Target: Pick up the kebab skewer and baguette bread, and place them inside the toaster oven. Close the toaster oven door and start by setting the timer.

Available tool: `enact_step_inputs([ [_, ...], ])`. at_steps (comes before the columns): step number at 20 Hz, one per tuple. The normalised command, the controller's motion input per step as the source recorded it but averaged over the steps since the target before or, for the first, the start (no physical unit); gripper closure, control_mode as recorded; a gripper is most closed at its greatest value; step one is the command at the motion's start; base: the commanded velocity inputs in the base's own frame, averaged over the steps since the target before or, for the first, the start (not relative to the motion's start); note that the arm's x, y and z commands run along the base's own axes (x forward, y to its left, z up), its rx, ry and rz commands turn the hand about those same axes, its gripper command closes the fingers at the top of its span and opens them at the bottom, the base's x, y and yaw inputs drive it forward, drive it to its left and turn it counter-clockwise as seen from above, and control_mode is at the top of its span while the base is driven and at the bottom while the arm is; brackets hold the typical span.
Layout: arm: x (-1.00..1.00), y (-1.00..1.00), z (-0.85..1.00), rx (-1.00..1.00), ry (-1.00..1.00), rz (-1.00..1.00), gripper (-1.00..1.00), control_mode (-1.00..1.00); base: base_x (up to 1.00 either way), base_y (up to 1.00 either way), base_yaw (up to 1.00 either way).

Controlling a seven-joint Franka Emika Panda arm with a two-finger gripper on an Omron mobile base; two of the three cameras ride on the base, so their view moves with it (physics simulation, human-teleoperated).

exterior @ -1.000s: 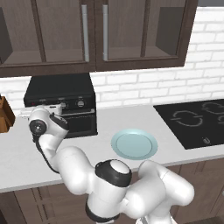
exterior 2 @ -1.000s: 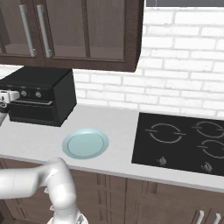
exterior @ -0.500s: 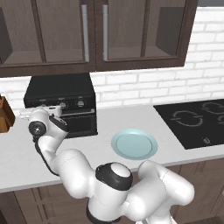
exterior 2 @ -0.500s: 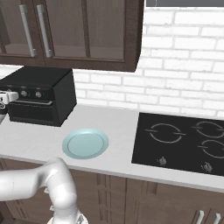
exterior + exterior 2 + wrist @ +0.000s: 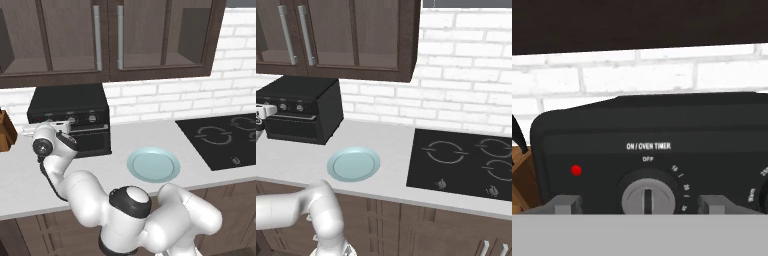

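You are looking at the closing stage of the task: the toaster oven stands at the far left of the bench against the wall, and its toaster oven door appears shut flat against the front, so loading and closing look done. The pale blue plate near the middle of the bench is bare; the kebab skewer and baguette bread are presumably inside the oven, though the closed front hides them and you cannot confirm it. What remains, by this reading, is the timer. The gripper is held squarely in front of the control panel, its two fingers standing apart on either side of the timer knob and not yet touching it. The knob's slot stands upright beneath the word OFF, under the label ON / OVEN TIMER, and a small red light sits to its left; a second knob shows partly at the right edge. Judge the next move as closing on the knob and turning it. For the room, note the pale bench, a black cooktop set into its right part, a white brick wall behind, dark glass-fronted wall cabinets above, and a brown wooden block just left of the oven.
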Motion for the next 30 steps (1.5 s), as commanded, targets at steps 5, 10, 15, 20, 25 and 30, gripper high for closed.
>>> enact_step_inputs([
  [5,0.00,0.00,0.00,0.00,0.00,0.00,1.00,-1.00,0.00,0.00,0.00],
  [10,0.06,0.00,0.00,0.00,0.00,0.00,1.00,-1.00,0.00,0.00,0.00],
  [15,0.16,0.00,0.00,0.00,0.00,0.00,1.00,-1.00,0.00,0.00,0.00],
  [20,0.01,0.00,0.00,0.00,0.00,0.00,1.00,-1.00,0.00,0.00,0.00],
  [25,0.00,0.00,0.00,0.00,0.00,0.00,1.00,-1.00,0.00,0.00,0.00],
  [30,0.00,0.00,0.00,0.00,0.00,0.00,1.00,-1.00,0.00,0.00,0.00],
])
